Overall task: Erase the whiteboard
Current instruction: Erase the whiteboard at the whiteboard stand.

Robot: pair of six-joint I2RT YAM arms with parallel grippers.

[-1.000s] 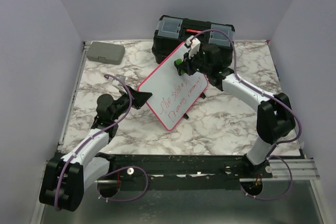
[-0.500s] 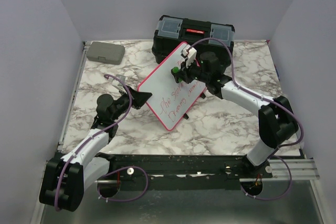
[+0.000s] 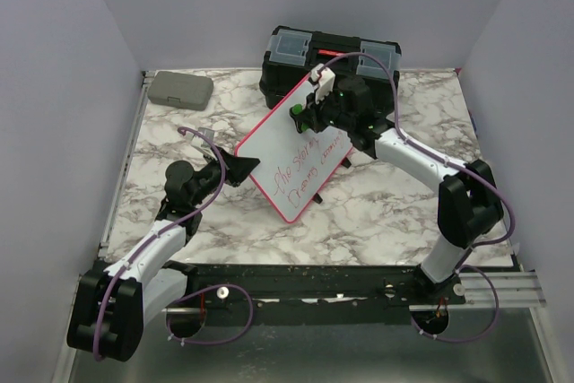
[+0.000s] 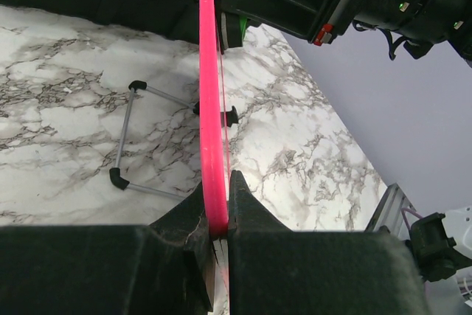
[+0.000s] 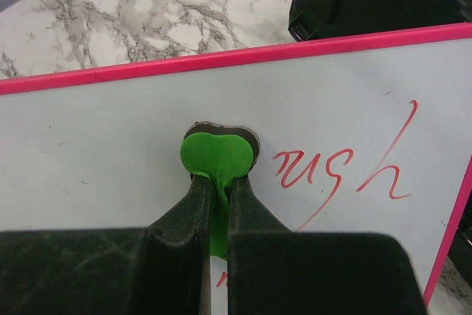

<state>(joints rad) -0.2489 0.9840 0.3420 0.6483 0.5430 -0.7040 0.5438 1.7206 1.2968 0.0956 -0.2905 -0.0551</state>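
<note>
The whiteboard (image 3: 296,154) stands tilted across the middle of the counter (image 3: 386,208), barring a straight pass from 9 to 3 o'clock. The black toolbox (image 3: 305,58) sits just behind the board's far corner at 12 o'clock. The left claw (image 3: 244,165) pinches the board's 9 o'clock edge. The right claw (image 3: 303,114), clamped on a green eraser (image 5: 216,154), reaches over the face from 3 o'clock. A grey case (image 3: 179,89) fills the 10 o'clock corner. A wire stand (image 4: 129,138) rests behind the board. Bare marble lies open from 4 to 6 o'clock.
</note>
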